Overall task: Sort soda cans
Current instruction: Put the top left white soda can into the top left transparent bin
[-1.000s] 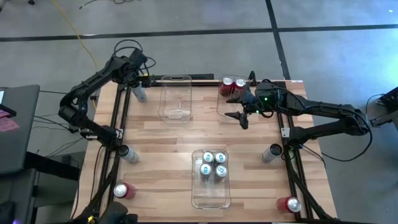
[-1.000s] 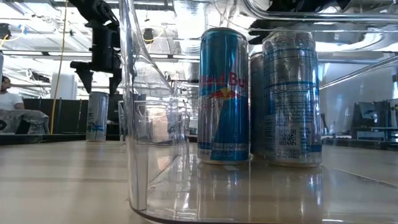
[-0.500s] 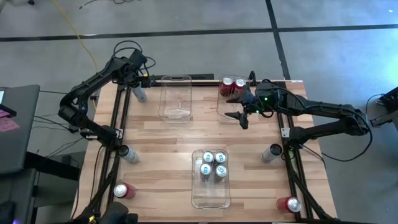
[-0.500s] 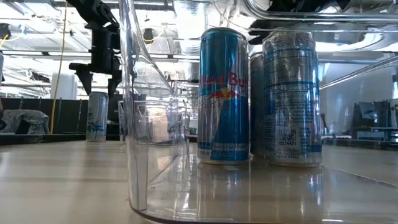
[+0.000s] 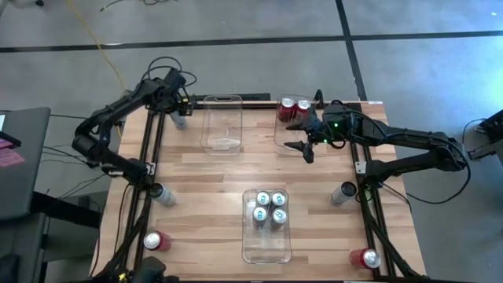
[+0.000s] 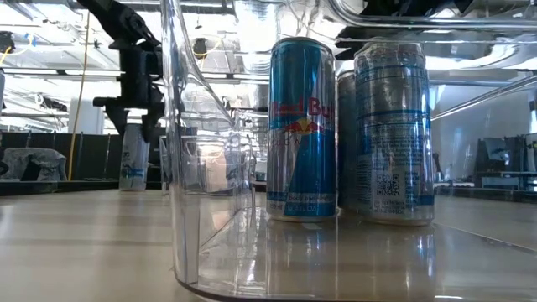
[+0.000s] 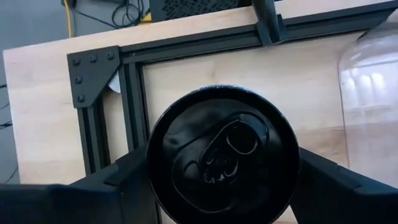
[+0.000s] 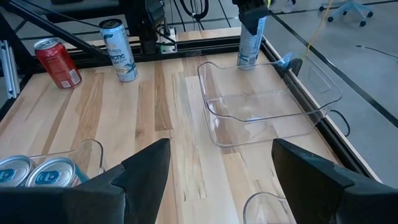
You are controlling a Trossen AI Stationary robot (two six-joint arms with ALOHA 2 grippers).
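Surface: wooden table (image 5: 236, 169) inside a black frame.
Grey can: stands at the far left corner (image 6: 132, 156), beside an empty clear bin (image 5: 222, 123).
Left gripper (image 6: 134, 126): down over that can's top, fingers either side; grip unclear.
Right gripper (image 5: 302, 136): fingers apart, empty, by the red cans (image 5: 293, 106).

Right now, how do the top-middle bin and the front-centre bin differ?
The top-middle bin holds no cans; the front-centre bin holds four pale blue cans, grouped at its far end. The top-middle bin sits at the table's far edge, the front-centre bin near the front edge. Both are clear, rectangular plastic.
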